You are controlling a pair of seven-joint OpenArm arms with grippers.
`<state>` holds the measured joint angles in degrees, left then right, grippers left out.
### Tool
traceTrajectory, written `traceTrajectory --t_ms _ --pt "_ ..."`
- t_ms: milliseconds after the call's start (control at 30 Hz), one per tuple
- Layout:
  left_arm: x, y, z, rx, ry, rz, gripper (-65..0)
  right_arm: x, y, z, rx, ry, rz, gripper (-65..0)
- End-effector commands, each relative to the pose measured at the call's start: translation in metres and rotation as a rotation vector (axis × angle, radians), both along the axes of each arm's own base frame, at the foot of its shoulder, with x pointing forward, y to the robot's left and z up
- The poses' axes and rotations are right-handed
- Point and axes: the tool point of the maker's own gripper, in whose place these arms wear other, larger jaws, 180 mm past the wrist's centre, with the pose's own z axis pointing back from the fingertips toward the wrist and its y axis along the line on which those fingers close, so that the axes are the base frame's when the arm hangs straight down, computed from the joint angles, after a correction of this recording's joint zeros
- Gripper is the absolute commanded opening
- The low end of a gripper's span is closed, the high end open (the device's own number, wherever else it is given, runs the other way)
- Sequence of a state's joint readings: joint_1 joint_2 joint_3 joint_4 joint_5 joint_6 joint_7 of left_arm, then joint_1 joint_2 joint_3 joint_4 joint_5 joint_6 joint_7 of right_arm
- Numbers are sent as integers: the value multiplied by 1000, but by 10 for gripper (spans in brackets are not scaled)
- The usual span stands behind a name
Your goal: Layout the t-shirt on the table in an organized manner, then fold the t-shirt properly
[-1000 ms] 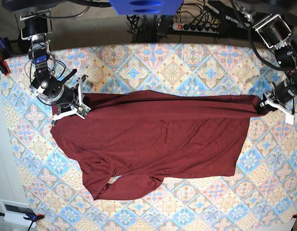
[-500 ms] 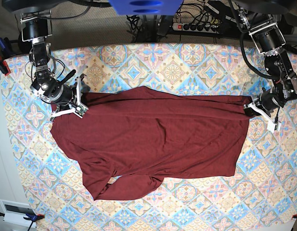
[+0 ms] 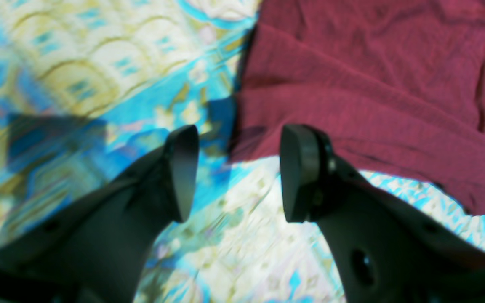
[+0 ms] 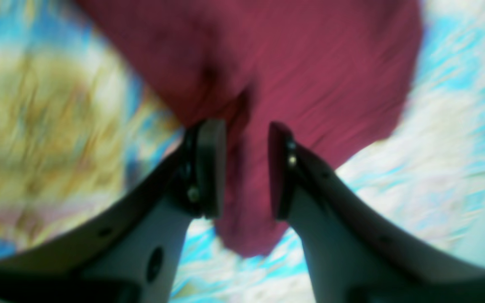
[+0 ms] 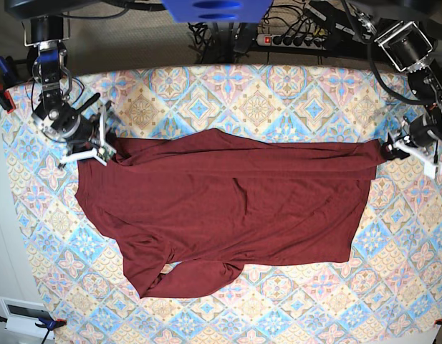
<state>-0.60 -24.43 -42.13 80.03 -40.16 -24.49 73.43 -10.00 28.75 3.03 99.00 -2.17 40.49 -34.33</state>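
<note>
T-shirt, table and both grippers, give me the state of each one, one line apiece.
t-shirt: spread across the table, mostly flat, one sleeve bunched at the near edge, held by neither gripper.
table: covered by its patterned cloth, t-shirt lying on it.
left gripper: fingers open, empty, at a shirt corner.
right gripper: fingers parted, shirt fabric between them, not pinched.

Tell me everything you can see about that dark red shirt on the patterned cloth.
The t-shirt is plain maroon knit, no print, spread mostly flat across the table with soft wrinkles. One sleeve is folded under near the front edge. Its far edge is stretched into a nearly straight line. The left gripper stands open just off one corner; the right gripper straddles the other, parted, not pinching.
</note>
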Motion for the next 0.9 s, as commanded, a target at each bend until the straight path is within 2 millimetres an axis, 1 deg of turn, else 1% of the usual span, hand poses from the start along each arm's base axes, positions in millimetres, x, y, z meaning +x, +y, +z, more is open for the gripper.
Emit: traceTrajectory --t_ms 0,67,167,267,367,433,500,600,700,800,867 --pt "8 11 19 26 -49 -4 -345 12 -5 15 13 -53 -5 -483" --pt "3 10 17 18 -41 -8 -345 8 -16 5 6 -21 -29 -483" --pt "2 9 17 10 -43 -8 -345 4 -25 -7 6 15 -58 -483" --pt "2 9 17 10 -43 -8 -345 0 -28 -18 26 37 -70 -483" --pt "2 8 16 7 -43 -8 -345 -9 -36 -35 38 86 -97 -484" --pt "2 8 16 7 -43 -8 -345 -13 -40 -42 38 108 -112 -498" --pt "2 8 16 7 -43 -8 -345 -10 -43 -41 38 104 -121 -545" --pt "3 8 16 5 -45 -8 -345 6 -43 -31 44 65 -123 -649" --pt "3 7 16 5 -44 -9 -345 9 -42 -27 44 53 -119 -640" --pt "3 7 16 5 -43 -11 -345 12 -50 -22 41 37 -140 -646" --pt "3 7 16 6 -42 -10 -345 13 -51 -21 41 33 -144 -646"
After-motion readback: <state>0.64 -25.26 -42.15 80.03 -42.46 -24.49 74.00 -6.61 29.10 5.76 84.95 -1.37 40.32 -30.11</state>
